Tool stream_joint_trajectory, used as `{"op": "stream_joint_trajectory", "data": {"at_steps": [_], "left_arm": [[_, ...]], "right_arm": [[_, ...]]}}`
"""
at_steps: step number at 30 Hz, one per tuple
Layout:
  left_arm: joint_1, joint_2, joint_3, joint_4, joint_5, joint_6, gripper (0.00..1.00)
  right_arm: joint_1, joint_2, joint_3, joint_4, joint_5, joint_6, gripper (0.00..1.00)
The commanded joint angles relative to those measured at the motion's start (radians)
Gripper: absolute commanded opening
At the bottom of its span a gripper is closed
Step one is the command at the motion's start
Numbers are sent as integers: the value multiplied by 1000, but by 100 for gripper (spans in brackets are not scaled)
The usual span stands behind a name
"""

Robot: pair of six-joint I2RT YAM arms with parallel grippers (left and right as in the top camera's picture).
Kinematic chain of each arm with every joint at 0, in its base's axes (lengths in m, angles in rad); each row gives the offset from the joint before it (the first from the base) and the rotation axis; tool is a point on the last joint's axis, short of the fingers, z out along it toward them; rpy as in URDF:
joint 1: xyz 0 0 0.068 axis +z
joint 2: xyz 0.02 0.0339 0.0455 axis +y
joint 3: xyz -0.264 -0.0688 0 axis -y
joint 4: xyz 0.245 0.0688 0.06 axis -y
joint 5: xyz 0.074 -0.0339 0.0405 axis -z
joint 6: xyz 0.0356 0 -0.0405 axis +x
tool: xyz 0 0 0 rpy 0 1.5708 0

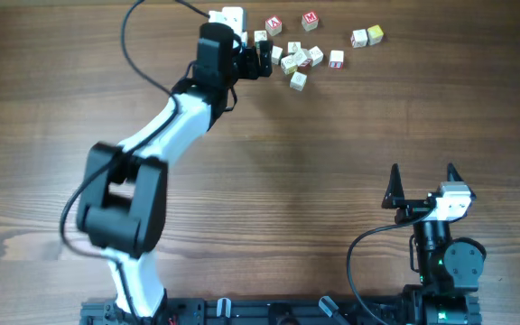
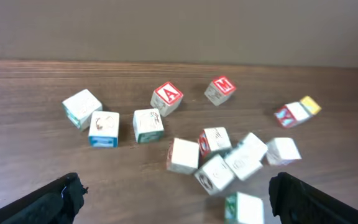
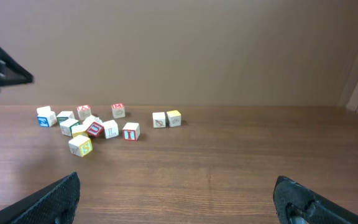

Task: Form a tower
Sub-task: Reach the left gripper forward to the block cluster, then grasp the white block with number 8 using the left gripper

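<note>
Fourteen letter cubes (image 2: 183, 155) lie loose on the worktop (image 1: 314, 181), none resting on another that I can see, so no tower stands yet. They sit just ahead of my left fingers (image 2: 176, 190), which are spread wide and hold nothing. A tight cluster lies straight in front of the gap, and one green-printed cube (image 2: 244, 208) is just inside one finger. Three cubes with blue or green print lie off to one side, two red-lettered ones farther ahead, and a red and yellow pair (image 2: 298, 111) apart on the other side. Beyond them the worktop ends at a brown wall (image 3: 179, 50), leaving little room past the cubes. My right fingers (image 3: 176, 183) are also wide apart and empty, well back from the cubes with bare wood between. My left arm's black cable (image 1: 138, 54) loops behind it.
</note>
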Motion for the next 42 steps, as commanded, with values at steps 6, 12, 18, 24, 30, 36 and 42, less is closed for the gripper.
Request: {"op": "stream_joint_trajectory", "data": {"at_steps": [6, 12, 18, 24, 30, 36, 42], "left_arm": [[-8, 254, 235, 12, 25, 24, 91], [-12, 345, 242, 87, 89, 23, 96], [-25, 414, 274, 95, 89, 24, 92], [-35, 417, 274, 89, 88, 33, 79], [-34, 419, 274, 64, 84, 50, 77], [-34, 462, 274, 134, 84, 50, 85], [-34, 476, 274, 157, 64, 50, 63]], "right_arm": [[5, -2, 0, 3, -16, 13, 100], [5, -2, 0, 3, -16, 13, 100], [5, -2, 0, 3, -16, 13, 100], [5, -2, 0, 3, -16, 13, 100], [5, -2, 0, 3, -16, 13, 100], [5, -2, 0, 3, -16, 13, 100], [5, -2, 0, 3, -16, 13, 100]]}}
